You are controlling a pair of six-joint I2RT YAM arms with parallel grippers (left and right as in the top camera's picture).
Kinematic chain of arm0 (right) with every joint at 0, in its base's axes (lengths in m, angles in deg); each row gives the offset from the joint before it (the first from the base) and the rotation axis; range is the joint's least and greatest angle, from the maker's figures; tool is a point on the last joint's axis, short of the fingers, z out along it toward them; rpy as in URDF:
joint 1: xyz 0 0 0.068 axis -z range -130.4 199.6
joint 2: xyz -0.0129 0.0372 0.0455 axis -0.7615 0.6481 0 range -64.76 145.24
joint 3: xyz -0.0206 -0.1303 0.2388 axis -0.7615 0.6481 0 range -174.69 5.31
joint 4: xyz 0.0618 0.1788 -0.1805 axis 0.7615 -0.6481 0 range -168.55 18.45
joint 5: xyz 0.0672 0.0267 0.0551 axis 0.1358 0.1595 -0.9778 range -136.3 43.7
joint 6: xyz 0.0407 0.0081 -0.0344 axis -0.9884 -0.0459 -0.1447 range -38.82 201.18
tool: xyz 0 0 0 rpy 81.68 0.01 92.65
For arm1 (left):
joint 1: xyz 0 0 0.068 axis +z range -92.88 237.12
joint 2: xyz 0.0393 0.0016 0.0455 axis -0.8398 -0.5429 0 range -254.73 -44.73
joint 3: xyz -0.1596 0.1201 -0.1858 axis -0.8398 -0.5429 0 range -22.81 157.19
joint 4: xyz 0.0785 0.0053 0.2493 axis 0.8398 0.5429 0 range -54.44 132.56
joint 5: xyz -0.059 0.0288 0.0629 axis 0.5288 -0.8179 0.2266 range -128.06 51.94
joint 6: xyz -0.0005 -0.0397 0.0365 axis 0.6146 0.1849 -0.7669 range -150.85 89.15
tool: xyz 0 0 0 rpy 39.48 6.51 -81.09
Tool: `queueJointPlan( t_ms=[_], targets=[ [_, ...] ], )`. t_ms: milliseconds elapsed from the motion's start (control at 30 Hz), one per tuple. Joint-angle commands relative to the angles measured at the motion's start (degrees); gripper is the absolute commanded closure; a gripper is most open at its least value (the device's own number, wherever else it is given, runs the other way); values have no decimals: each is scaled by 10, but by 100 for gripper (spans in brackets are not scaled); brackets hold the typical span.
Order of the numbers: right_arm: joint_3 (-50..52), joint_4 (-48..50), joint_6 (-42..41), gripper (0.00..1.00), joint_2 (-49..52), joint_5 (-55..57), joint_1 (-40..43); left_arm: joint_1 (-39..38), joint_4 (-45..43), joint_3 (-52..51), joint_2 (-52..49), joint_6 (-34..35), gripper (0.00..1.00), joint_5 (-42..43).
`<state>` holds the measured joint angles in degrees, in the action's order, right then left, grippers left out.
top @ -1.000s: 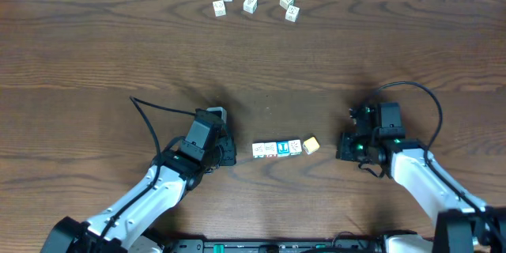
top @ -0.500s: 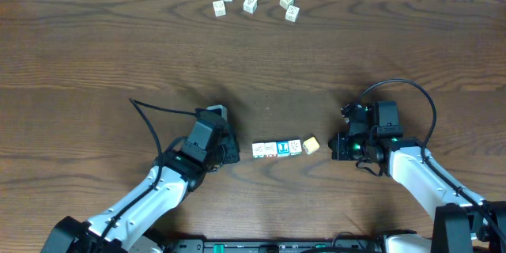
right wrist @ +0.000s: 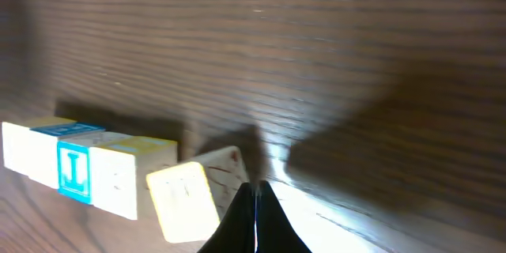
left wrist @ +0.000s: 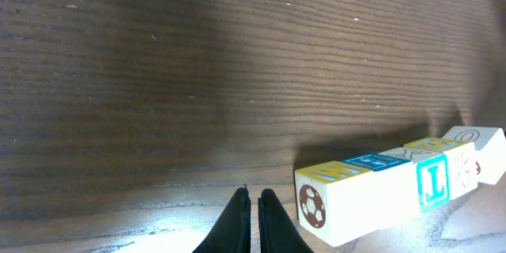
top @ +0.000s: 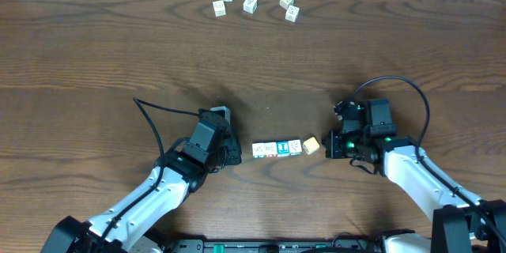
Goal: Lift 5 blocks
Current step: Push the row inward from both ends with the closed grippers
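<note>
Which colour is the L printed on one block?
Bright blue; L block shows best in left wrist view.

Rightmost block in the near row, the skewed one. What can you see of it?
Small cream cube with a yellowish-orange top, looks like painted wood. Sits flat on the table, turned askew at the right end of the row; contact with its neighbour is unclear. The shut right gripper is close beside it, touch unclear.

Overhead camera: high above table, looks straight down, far off, takes in whole top. Left wrist camera: low, close, looks along wood past my left pincer. Right wrist camera: same, behind my right pincer. All three share row of blocks; wrist views see it from opposite ends.
</note>
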<state>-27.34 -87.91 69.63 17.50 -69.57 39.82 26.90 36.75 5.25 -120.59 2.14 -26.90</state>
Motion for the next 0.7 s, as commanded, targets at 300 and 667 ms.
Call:
queueJointPlan(
  t_ms=[300, 667],
  targets=[
    [-11, 5, -47, 99, 22, 20, -35, -1, 2, 3, -1, -8, 93, -16],
    [-11, 5, -63, 99, 22, 24, -68, -1, 2, 3, -1, -8, 93, -16]
  ],
)
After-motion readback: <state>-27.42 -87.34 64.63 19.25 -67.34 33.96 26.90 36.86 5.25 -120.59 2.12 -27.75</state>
